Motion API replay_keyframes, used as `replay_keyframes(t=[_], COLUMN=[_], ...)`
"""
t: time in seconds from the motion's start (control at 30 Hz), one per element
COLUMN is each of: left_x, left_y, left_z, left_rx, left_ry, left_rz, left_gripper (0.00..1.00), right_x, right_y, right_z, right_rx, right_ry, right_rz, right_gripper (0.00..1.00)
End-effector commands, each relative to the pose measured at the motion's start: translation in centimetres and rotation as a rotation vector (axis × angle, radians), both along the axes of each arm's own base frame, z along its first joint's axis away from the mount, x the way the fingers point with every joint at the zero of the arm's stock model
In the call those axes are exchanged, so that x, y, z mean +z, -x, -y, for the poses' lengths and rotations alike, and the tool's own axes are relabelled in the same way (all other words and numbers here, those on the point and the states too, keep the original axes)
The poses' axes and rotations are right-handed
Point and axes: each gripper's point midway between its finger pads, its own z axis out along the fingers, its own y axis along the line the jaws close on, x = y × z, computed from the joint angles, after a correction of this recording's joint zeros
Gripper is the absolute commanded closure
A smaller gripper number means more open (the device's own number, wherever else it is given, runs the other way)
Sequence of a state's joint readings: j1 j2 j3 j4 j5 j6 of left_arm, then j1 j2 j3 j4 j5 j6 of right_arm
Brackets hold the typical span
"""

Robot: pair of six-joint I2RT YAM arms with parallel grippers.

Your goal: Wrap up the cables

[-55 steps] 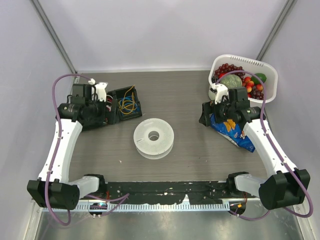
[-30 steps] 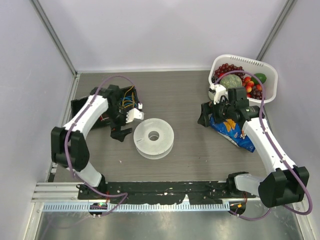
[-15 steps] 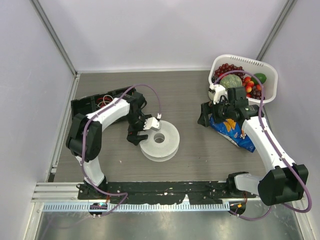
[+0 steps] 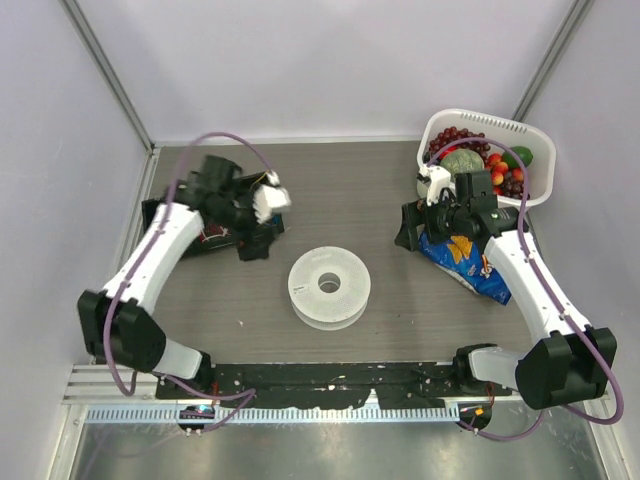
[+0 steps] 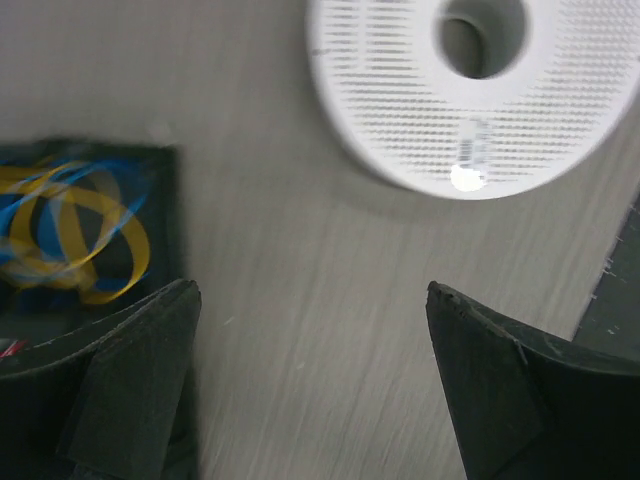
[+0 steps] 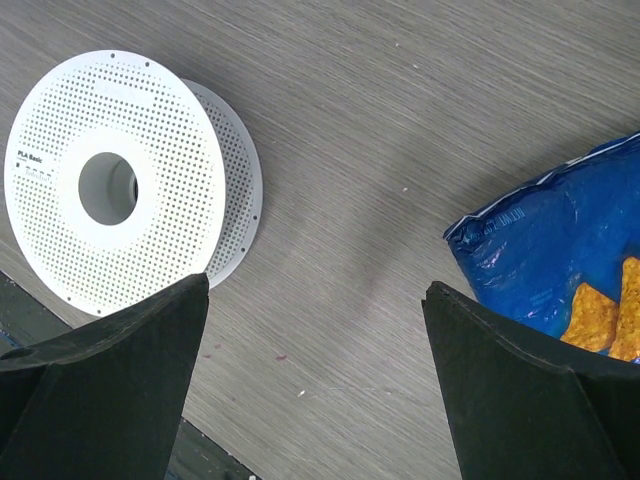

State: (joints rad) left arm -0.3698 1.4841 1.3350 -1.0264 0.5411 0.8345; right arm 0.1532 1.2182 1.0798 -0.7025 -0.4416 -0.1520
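Hovering with fingers spread wide and empty, the left gripper [image 5: 310,300] has the yellow cables [image 5: 95,235] looped in a black box [image 5: 162,225] just past one fingertip; the right gripper [image 6: 315,290] is likewise spread, white spool [image 6: 130,185] beyond one fingertip

The cables [image 5: 138,250] are blurred and cut off at the left wrist view's edge.

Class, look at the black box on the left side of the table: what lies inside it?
The left wrist view shows loose yellow-orange cable loops and a blue wire coil inside the black box. Overhead, the left arm covers most of the box, so the rest cannot be seen.
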Motion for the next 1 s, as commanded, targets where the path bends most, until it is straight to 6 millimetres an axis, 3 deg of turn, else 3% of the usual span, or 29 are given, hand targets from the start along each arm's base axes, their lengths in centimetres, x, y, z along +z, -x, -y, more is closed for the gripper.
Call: replay_keyframes(t=[0.0,0.17,0.33,0.47,0.8,0.97], left_x=[7.3,8.1,7.9,7.1,0.8,-1.5], left_y=[-2.2,-5.8,-9.7,-11.2,-15.6,-16.3], left_z=[-5.0,-12.4,-15.7,-14.1,-9.2,-7.3], left_rx=[0.245,0.506,0.725,0.731,0.644,0.545], left_ry=[0.117,0.083,0.154,0.240,0.074,0.033], left_rz=[0.123,0.154,0.075,-0.009,-0.005,-0.041], left_gripper=[0.01,0.03,0.14,0.17,0.23,0.30], right_x=[2.4,2.4,2.2,1.9,1.3,0.7], right_y=[-1.3,-1.5,-1.5,-1.4,-1.6,-1.4], right_z=[-0.4,-0.8,-1.0,-0.9,-0.7,-0.6], right_rx=[0.017,0.026,0.027,0.021,0.010,0.009], right_ry=[-0.025,-0.047,-0.053,-0.050,-0.041,-0.031], right_rz=[0.070,0.059,0.052,0.045,0.030,0.018], right_gripper=[0.07,0.07,0.07,0.07,0.07,0.07])
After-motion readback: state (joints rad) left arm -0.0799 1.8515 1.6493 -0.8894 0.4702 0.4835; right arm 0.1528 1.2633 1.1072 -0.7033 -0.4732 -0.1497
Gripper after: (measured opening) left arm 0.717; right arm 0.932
